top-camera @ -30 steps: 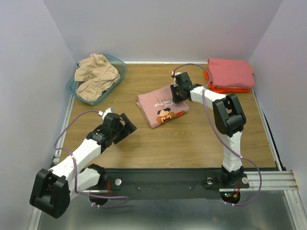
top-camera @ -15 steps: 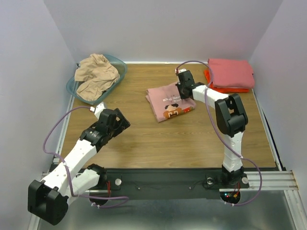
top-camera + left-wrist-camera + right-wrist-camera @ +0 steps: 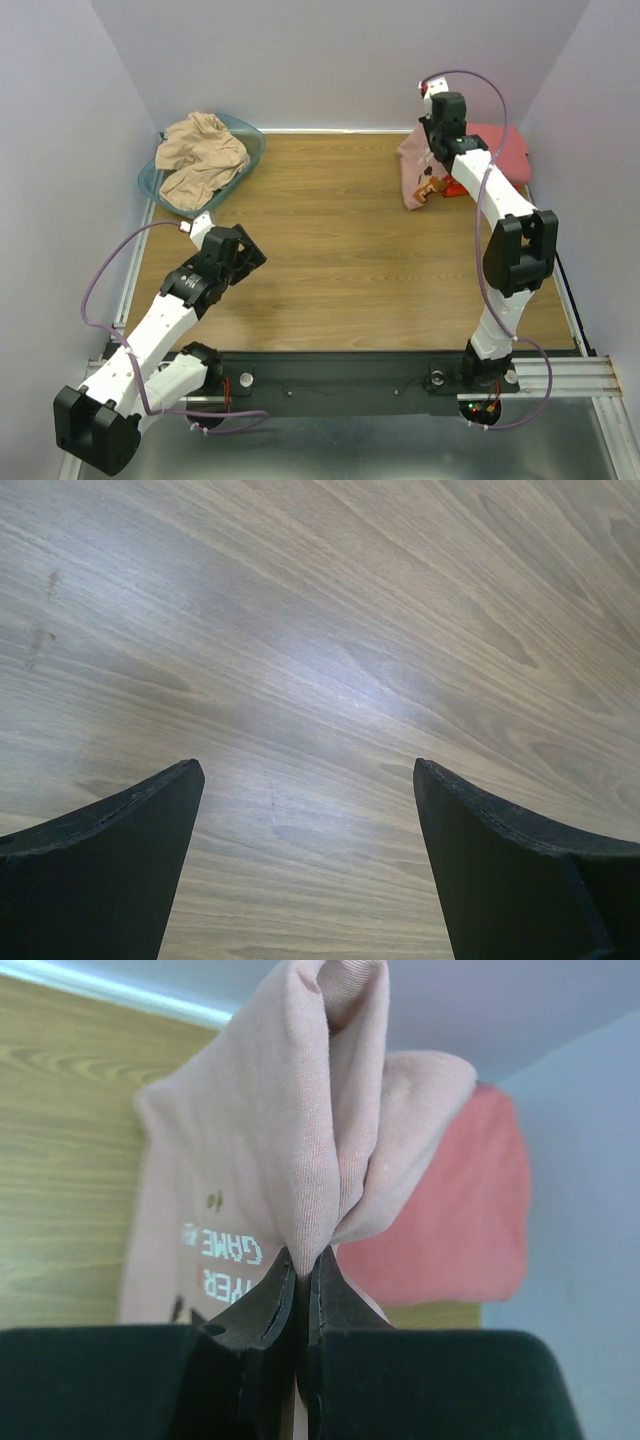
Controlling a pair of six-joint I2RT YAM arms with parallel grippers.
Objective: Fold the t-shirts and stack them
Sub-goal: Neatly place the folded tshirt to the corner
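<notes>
My right gripper [image 3: 437, 137] is shut on the folded dusty pink t-shirt [image 3: 419, 172], which hangs from it above the back right of the table, its printed face showing. In the right wrist view the pink cloth [image 3: 300, 1120] is pinched between the jaws of that gripper [image 3: 303, 1260]. The coral pink t-shirt [image 3: 504, 152] lies folded at the back right corner, also seen in the right wrist view [image 3: 450, 1230]; the orange one is mostly hidden. The tan-beige t-shirt [image 3: 198, 152] lies crumpled in the teal basket [image 3: 252, 143]. My left gripper [image 3: 243, 250] is open and empty over bare wood [image 3: 310, 770].
The teal basket stands at the back left corner. Grey walls close in the back and both sides. Purple cables loop off both arms. The wooden table [image 3: 340, 260] ends at a black rail near the arm bases.
My right gripper lifted the folded dusty pink t-shirt off the table's middle and carried it back and right toward the coral pink shirt. My left arm drew back slightly to the left.
</notes>
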